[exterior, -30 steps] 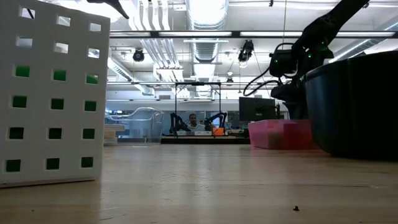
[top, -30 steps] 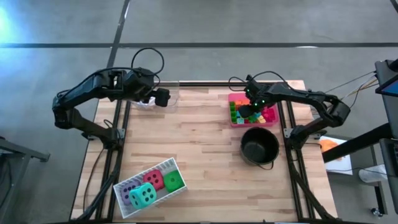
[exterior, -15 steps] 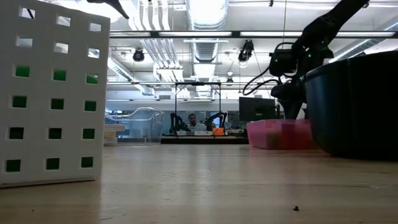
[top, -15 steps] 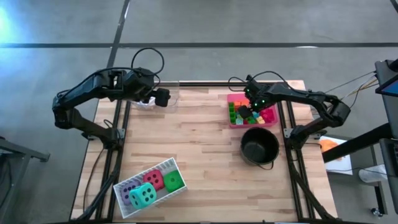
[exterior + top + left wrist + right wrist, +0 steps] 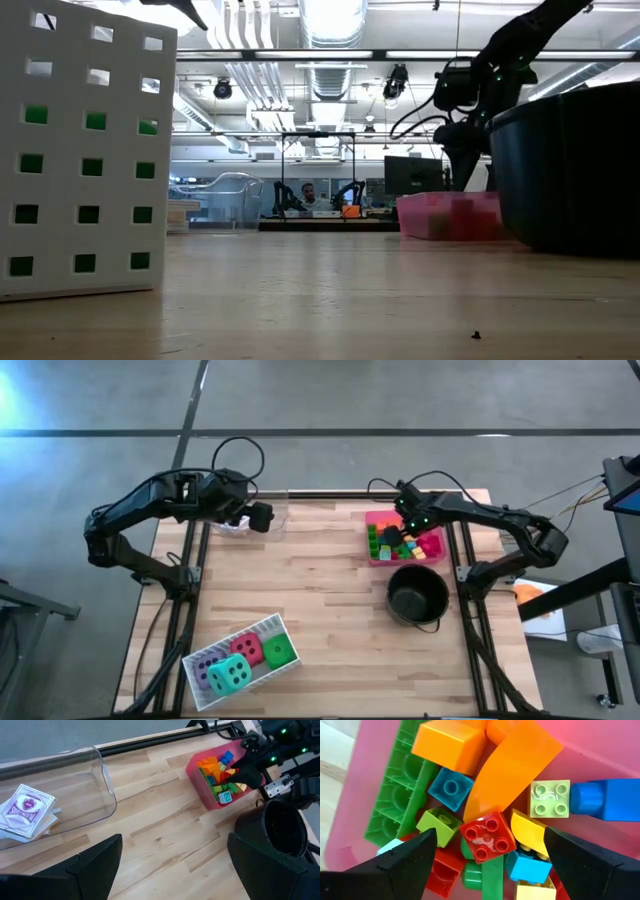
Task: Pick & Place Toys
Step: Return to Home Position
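Note:
Many small bright plastic blocks (image 5: 487, 838) lie heaped in the pink tray (image 5: 437, 553) at the far right. My right gripper (image 5: 487, 870) hangs open just above them, pointing down, with a red block below the gap between its fingers. It touches nothing. The red, green, purple and teal dice (image 5: 232, 674) sit in the white basket (image 5: 262, 628) at the near left. A small stack of playing cards (image 5: 27, 812) lies in the clear tray (image 5: 102, 785) at the far left. My left gripper (image 5: 172, 870) waits open above the table beside that tray.
The black round pot (image 5: 417, 596) stands right next to the pink tray, on its near side. In the low view the white basket (image 5: 85, 150) fills the left and the pot (image 5: 570, 170) the right. Bare wood lies across the table's middle.
My right gripper has opened above the blocks in the pink tray and stays over them. More of the blocks show beneath it now in the high view.

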Tool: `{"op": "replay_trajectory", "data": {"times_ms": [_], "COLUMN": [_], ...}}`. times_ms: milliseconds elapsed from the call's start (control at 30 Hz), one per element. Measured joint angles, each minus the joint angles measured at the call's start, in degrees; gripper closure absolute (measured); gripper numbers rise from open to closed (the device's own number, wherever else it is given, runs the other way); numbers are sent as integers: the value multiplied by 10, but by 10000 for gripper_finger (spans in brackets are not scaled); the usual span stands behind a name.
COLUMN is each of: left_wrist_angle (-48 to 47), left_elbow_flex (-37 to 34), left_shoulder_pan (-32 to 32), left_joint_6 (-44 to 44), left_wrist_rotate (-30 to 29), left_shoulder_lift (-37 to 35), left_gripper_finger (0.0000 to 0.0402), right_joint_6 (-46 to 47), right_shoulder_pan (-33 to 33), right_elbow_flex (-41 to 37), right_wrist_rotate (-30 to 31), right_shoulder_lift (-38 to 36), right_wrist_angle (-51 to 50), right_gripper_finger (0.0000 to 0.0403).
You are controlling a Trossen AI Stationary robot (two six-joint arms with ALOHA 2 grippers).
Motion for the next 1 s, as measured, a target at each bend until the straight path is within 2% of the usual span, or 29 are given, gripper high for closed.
{"op": "replay_trajectory", "data": {"times_ms": [233,400,533,767,833,1000], "left_wrist_angle": [1,1,0,-1,2,7], "left_elbow_flex": [0,0,0,0,0,0], "left_shoulder_pan": [-1,-3,-15,-40,-50,-95], "left_joint_6": [43,58,74,104,109,143], "left_wrist_rotate": [0,-1,-3,-15,-34,-117], "left_shoulder_lift": [0,0,0,0,0,0], "left_gripper_finger": [44,95,180,372,390,393], "right_joint_6": [-2,-7,-7,-28,-29,-39], "right_shoulder_pan": [0,1,4,5,12,36], "right_elbow_flex": [0,0,0,0,0,0], "right_wrist_rotate": [2,-1,-23,-100,-108,-110], "right_shoulder_lift": [-40,-90,-149,-250,-277,-343], "right_wrist_angle": [-9,-18,-18,-18,-18,-10], "right_gripper_finger": [42,73,131,257,291,381]}}
